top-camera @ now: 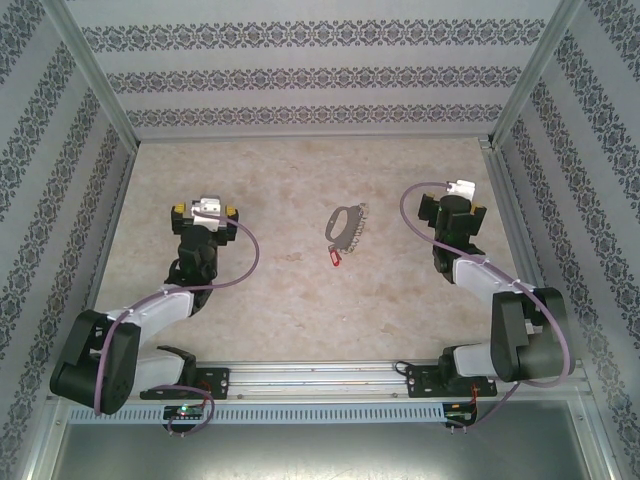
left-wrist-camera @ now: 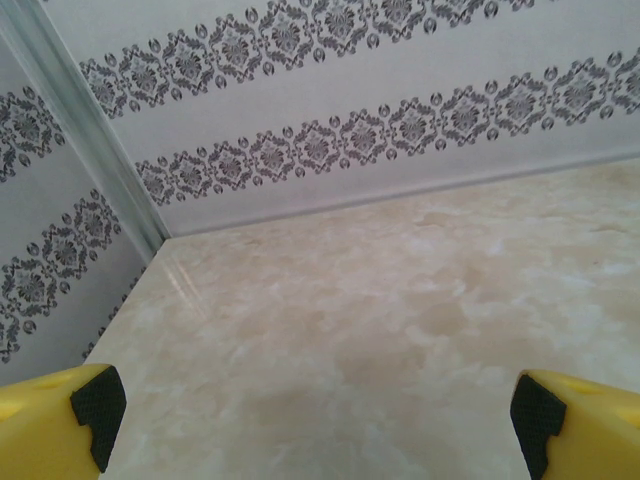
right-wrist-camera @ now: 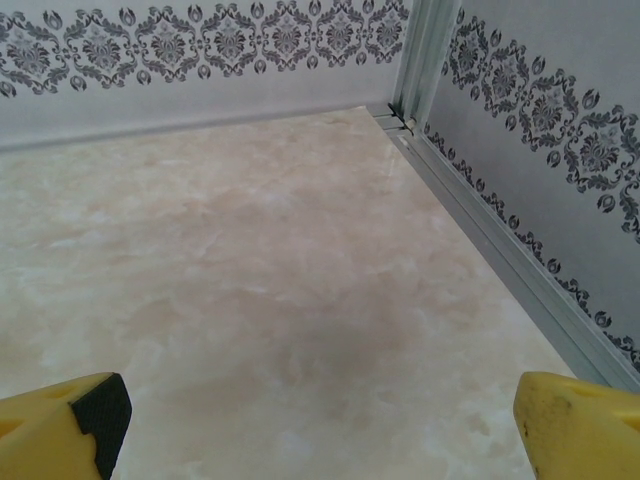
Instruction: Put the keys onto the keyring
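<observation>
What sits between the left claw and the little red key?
Nothing: in the top view, bare table separates the open left gripper from the red key.

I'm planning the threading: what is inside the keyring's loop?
Bare table shows inside the keyring loop. The red key lies outside, by its near end. What the small pieces along its right side cover is too small to tell.

Right gripper spread wide above bare beige marble-look table: yellow fingertips at 7 and 5 o'clock, black pad on the 7 o'clock one. Patterned back wall at 12, alu. corner post at 1, side wall w/ metal rail at 3.
</observation>
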Motion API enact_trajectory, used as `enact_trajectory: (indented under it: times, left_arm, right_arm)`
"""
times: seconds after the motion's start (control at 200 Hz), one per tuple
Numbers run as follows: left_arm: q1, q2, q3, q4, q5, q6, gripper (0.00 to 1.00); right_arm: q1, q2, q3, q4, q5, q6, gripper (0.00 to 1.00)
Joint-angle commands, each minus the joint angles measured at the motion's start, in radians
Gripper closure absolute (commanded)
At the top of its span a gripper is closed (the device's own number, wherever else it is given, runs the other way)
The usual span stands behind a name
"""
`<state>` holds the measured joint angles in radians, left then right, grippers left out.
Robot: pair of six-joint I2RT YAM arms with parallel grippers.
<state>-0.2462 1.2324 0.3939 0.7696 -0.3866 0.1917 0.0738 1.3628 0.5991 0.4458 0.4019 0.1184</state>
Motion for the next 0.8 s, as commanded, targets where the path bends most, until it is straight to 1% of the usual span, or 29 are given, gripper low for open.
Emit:
enact_trajectory:
  times: [0.0,0.075,0.125,0.17,0.22,0.25,0.285,0.34,0.37,0.43,0.46,0.525,0.605,0.635,0.694,0.754,0.794]
  left_arm:
    - [0.011,0.027,-0.015,-0.002,-0.015,-0.003,0.00]
    - [0.014,0.054,-0.048,0.053,-0.017,-0.034,0.00]
    - [0.016,0.078,-0.068,0.100,-0.012,-0.043,0.00]
    - [0.016,0.111,-0.081,0.150,-0.013,-0.044,0.00]
    - [0.020,0.154,-0.103,0.251,-0.003,-0.029,0.00]
    - [0.020,0.172,-0.108,0.264,-0.012,-0.036,0.00]
    - [0.021,0.195,-0.126,0.289,0.010,-0.042,0.00]
    - [0.024,0.257,-0.151,0.388,0.028,-0.038,0.00]
    - [0.024,0.298,-0.168,0.471,0.040,-0.029,0.00]
    - [0.024,0.385,-0.203,0.651,0.013,-0.021,0.00]
    - [0.027,0.375,-0.210,0.640,0.007,-0.035,0.00]
    - [0.039,0.347,-0.207,0.586,0.043,-0.048,0.00]
    - [0.044,0.373,-0.223,0.644,0.075,-0.040,0.00]
    - [0.043,0.377,-0.232,0.653,0.089,-0.042,0.00]
    - [0.053,0.382,-0.229,0.654,0.113,-0.047,0.00]
    - [0.083,0.393,-0.229,0.650,0.152,-0.074,0.00]
    - [0.096,0.414,-0.223,0.653,0.166,-0.081,0.00]
  right_arm:
    - [-0.008,-0.003,0.014,-0.028,-0.004,-0.033,0.02]
    - [-0.006,-0.006,-0.006,-0.030,0.004,-0.040,0.02]
    - [-0.006,-0.007,-0.030,0.005,-0.003,-0.032,0.02]
    - [-0.006,-0.005,-0.042,0.032,-0.028,-0.034,0.02]
    - [-0.006,-0.002,-0.051,0.042,-0.051,-0.043,0.02]
    - [-0.006,0.001,-0.058,0.057,-0.078,-0.050,0.02]
    - [-0.006,0.005,-0.068,0.072,-0.111,-0.064,0.02]
    - [-0.002,0.011,-0.091,0.114,-0.132,-0.077,0.02]
    - [-0.002,0.016,-0.115,0.159,-0.143,-0.080,0.02]
    - [-0.001,0.030,-0.180,0.279,-0.161,-0.088,0.02]
    - [-0.002,0.044,-0.215,0.356,-0.169,-0.088,0.02]
    - [0.001,0.095,-0.297,0.524,-0.198,-0.101,0.03]
    - [0.005,0.169,-0.345,0.710,-0.244,-0.125,0.02]
    - [0.006,0.168,-0.347,0.716,-0.258,-0.131,0.02]
    - [0.003,0.136,-0.338,0.646,-0.283,-0.134,0.02]
    - [-0.002,0.161,-0.331,0.672,-0.312,-0.139,0.03]
    - [-0.006,0.164,-0.322,0.658,-0.331,-0.138,0.02]
